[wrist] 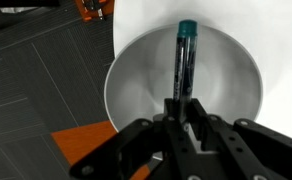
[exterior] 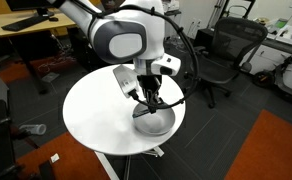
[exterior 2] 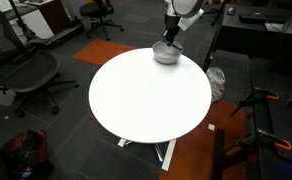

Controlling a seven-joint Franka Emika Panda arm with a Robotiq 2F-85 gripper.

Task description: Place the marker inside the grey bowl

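The grey bowl fills the wrist view and sits near the edge of the round white table in both exterior views. My gripper is shut on the marker, a thin dark pen with a teal end that points away from me over the bowl's inside. In an exterior view my gripper hangs just above the bowl. The marker is too small to make out in the exterior views.
The white table stands on dark carpet. Black office chairs stand around it. An orange floor patch lies beside the table, and desks stand at the back.
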